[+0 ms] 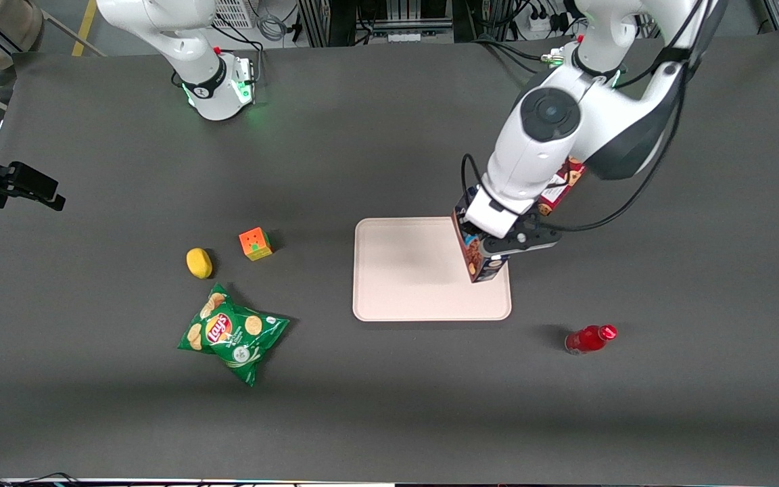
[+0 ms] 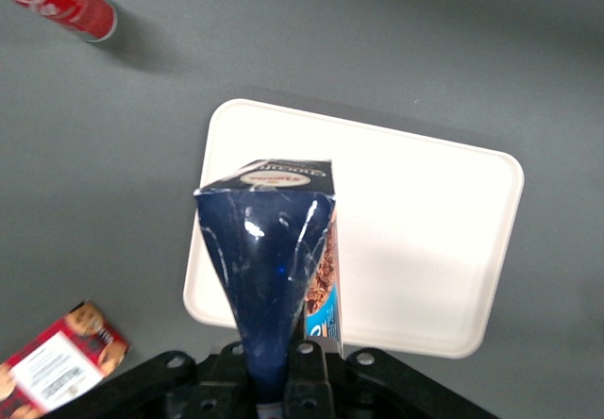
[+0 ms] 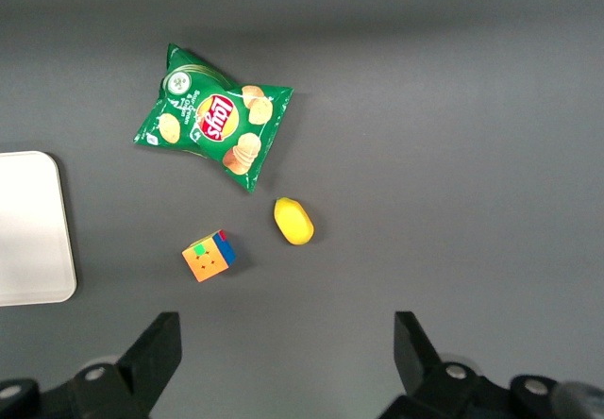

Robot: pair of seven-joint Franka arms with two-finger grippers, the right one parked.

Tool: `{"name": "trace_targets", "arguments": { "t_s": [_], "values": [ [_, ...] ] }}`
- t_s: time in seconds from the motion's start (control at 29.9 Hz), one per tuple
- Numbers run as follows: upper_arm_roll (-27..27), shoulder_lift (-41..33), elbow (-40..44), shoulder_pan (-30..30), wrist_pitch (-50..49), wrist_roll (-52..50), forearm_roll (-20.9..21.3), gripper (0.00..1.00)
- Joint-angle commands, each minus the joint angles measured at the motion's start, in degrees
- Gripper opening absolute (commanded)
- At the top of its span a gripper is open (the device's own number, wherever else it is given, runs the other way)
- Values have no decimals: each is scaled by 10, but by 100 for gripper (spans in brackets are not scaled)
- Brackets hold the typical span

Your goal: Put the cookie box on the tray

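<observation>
Chips lie nearest the camera. At the tray's working-arm edge, the tool grips the upright box; released there, it could topple off.

The left arm has glossy white rounded shells with dark grey joint bands and a round dark grey cap. Black cables loop beside it. A green light glows at its base. Its gripper is black, with visible round screws.
</observation>
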Motion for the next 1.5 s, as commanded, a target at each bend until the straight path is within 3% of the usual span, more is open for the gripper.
{"name": "trace_targets", "arguments": {
  "t_s": [0.0,0.23,0.53,0.94,1.27,1.34,1.47],
  "values": [
    [-1,2,-26,-4,30,-20,49,0],
    [-1,44,-26,-5,31,-63,121,0],
    [-1,89,-35,-16,69,-117,161,0],
    [4,139,-36,-15,97,-147,252,0],
    [5,146,-35,-14,97,-149,265,1],
    [5,147,-35,-14,97,-149,265,11],
    [5,151,-33,-13,97,-146,265,75]
  ]
}}
